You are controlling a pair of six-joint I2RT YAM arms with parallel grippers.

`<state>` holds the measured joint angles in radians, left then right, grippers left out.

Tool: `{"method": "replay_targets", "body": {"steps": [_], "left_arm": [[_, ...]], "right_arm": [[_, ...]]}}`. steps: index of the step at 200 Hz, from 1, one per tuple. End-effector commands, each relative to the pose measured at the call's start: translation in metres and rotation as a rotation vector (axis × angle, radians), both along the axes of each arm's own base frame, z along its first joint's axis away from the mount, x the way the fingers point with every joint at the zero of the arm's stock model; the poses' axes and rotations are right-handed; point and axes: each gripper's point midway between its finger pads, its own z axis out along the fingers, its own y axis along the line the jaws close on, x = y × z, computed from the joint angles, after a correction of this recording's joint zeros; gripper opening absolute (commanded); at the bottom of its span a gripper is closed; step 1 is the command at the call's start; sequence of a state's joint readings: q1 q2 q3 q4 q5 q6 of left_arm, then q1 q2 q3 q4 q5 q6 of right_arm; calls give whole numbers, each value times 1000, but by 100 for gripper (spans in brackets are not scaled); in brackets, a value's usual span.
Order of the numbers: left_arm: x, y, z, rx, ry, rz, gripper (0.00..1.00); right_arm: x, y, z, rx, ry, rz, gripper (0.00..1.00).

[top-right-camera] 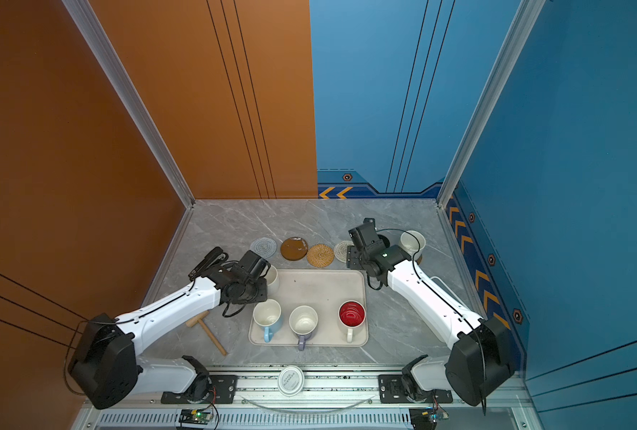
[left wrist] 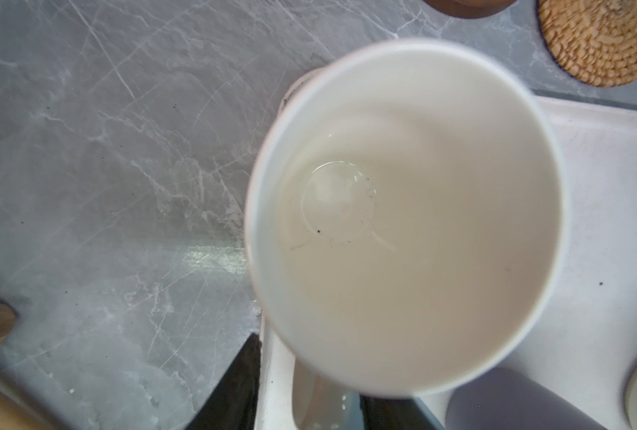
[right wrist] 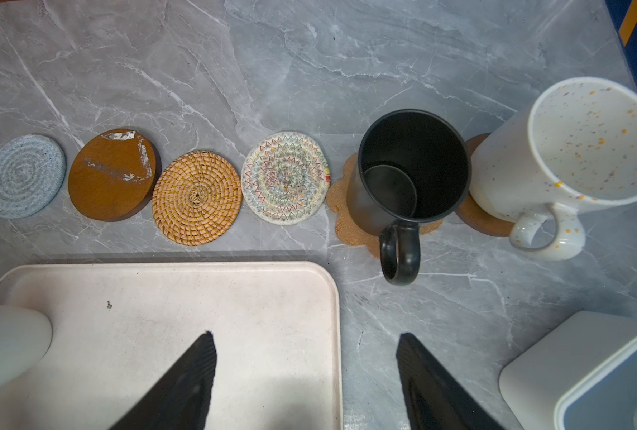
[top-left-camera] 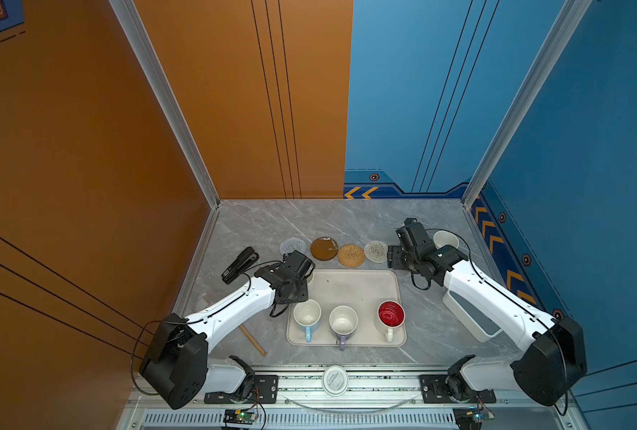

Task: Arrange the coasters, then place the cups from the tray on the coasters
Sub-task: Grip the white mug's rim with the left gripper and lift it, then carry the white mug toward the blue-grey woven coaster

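On tray [right wrist: 160, 290], far-left corner: white mug [left wrist: 402, 223], I judge stiff, slick, breakable. Left gripper [left wrist: 311, 391] straddles handle [left wrist: 309, 411], cannot tell if pinching; right gripper [right wrist: 305, 335] spread, empty.

Grey marble table [top-left-camera: 346, 219], row of coasters [right wrist: 196, 197], cream tray [top-left-camera: 350, 286], black stapler [top-left-camera: 239, 265], wooden mallet [top-right-camera: 212, 338] (partly hidden)

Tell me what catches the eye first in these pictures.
The red-lined mug at the tray's near right corner stands out most. Behind the tray the coasters lie in a line, with the black mug and speckled mug already standing on the two at its right end. A white mug fills the left wrist view.
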<state>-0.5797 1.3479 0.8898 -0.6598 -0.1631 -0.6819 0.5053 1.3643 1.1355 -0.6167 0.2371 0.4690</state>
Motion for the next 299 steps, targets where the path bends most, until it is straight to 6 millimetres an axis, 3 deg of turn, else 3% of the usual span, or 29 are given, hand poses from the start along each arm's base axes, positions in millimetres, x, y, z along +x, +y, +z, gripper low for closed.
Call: {"method": "replay_targets", "body": {"steps": [1,32,134,154,167,245,299], "left_arm": [[-2,2,-9,-4,24,10,41],[0,1,-9,-5,20,11,37],[1,-1,-5,-9,8,-6,11],[2,-2,-5,-8,6,-10,0],[3,-2,-3,-7,1,-14,0],[31,-9,56,0,-188,-52,0],[58,-7,77,55,-242,-59,0]], "right_arm": [[-3,1,-10,-7,29,-3,76],[-3,1,-13,-8,36,-4,76],[-4,2,-15,-8,40,-4,75],[-4,1,-15,-8,41,-4,75],[-4,1,-15,-8,40,-4,75],[-7,2,-9,4,28,1,75],[-9,1,-5,10,17,0,75]]}}
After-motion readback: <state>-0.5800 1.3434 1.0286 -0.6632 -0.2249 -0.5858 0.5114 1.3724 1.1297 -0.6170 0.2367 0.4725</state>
